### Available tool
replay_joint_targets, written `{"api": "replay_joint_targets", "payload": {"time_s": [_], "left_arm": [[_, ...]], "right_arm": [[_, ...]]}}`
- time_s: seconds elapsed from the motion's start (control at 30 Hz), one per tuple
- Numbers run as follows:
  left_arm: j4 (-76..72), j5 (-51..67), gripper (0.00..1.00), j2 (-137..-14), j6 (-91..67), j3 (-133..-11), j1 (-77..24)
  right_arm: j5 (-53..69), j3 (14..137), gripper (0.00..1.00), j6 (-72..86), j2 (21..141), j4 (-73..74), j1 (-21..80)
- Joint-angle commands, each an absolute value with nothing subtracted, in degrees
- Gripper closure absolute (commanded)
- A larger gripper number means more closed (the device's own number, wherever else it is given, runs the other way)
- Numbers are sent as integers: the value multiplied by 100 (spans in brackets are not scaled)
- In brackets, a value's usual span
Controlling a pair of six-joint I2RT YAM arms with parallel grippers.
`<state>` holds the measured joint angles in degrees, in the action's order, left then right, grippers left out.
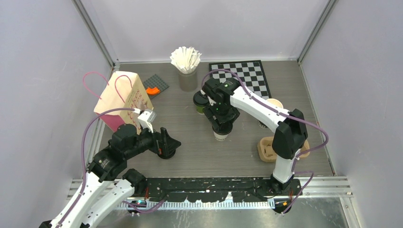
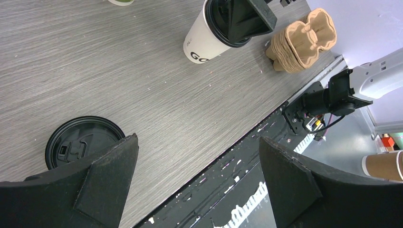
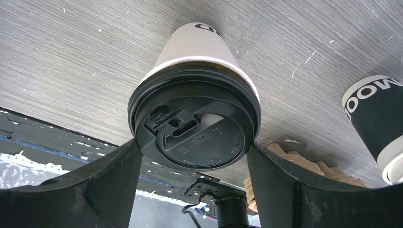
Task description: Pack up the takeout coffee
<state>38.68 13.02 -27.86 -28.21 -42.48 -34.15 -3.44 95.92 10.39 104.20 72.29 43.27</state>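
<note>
Up top: looks down from high above the near edge, takes in the whole table [image 1: 199,152] as far as the back wall [image 1: 204,28]. Left wrist: sits low and close, faces across the tabletop toward the white cup [image 2: 199,40] and carrier [image 2: 304,40]. Right wrist: hangs tight over that same cup's lid [image 3: 197,130], carrier behind.

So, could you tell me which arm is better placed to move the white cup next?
Right. The right hand holds a black lid over the white cup; the left hand hangs open beside a loose lid, away from that cup.
</note>
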Motion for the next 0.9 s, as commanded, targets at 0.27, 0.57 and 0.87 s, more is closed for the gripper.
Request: {"api": "replay_joint_targets", "payload": {"time_s": [0.27, 0.57, 0.87], "left_arm": [[3889, 1226, 0, -2750, -2712, -4298, -3432], [3889, 1200, 0, -2707, -2716, -4298, -3434], [3896, 1148, 0, -2665, -2717, -4289, -3434]], "right_arm": [[-328, 9887, 19, 899, 10622, 7251, 4295], [-446, 10272, 20, 927, 10539, 7660, 4296], [-276, 10431, 19, 745, 10819, 7694, 4254]]}}
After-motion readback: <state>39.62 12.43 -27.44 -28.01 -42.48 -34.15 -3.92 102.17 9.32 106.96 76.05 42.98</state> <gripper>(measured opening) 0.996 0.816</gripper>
